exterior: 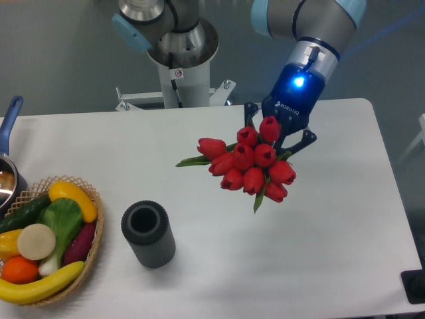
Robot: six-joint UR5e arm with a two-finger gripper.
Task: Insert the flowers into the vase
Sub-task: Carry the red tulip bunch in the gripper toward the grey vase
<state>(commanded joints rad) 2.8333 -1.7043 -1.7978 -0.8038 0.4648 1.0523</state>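
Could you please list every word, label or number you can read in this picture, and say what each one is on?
"ROBOTIQ": white letters on the black body of the gripper, small but just legible.
A small sticker on the white robot base column: too small and blurred to read.
No other text is visible.

Matt, ribbed dark grey vase; glossy plastic-looking red flowers; woven wicker basket; smooth matt white worktop.

Even, bright overhead light; soft shadows, sharp focus, blue LED glow
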